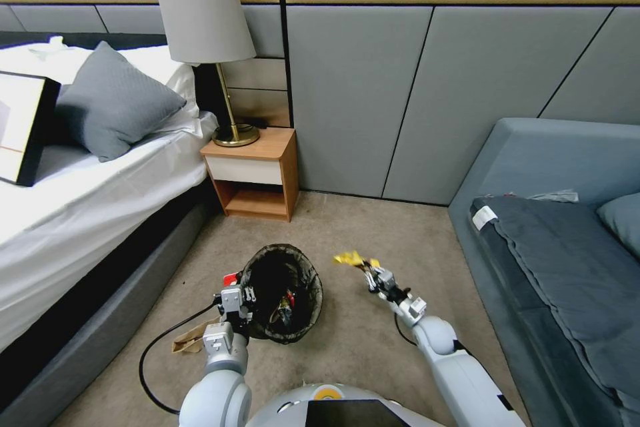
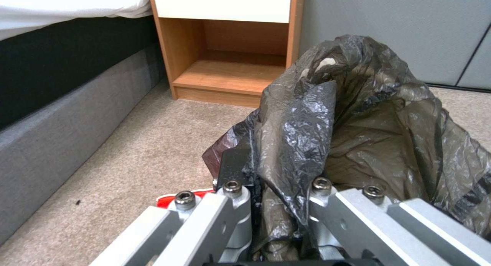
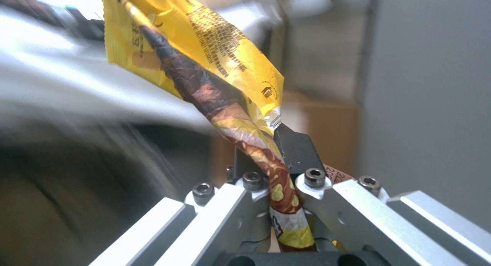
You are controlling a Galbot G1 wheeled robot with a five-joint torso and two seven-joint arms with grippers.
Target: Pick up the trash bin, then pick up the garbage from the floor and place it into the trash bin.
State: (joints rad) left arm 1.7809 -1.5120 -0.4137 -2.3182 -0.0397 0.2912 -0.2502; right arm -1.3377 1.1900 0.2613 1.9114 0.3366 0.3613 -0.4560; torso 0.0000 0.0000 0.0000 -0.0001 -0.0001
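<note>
My left gripper [image 1: 245,295] is shut on the left rim of the trash bin [image 1: 283,290], which is lined with a crinkled black bag [image 2: 358,116] and holds a few bits of litter inside. The bag fills the right part of the left wrist view, pinched between the fingers [image 2: 236,170]. To the bin's right, my right gripper [image 1: 368,272] hangs above the carpet, shut on a yellow snack wrapper [image 1: 352,258]. In the right wrist view this wrapper [image 3: 205,55] sticks out twisted from between the fingers [image 3: 297,151]. A brown paper bag [image 1: 190,339] and a red packet [image 1: 231,277] lie on the floor by the left arm.
A wooden nightstand [image 1: 257,173] with a lamp [image 1: 203,20] stands against the grey wall ahead. A white bed [image 1: 80,207] runs along the left, a grey sofa [image 1: 560,240] along the right. Beige carpet lies open between them. A black cable [image 1: 153,353] loops by the left arm.
</note>
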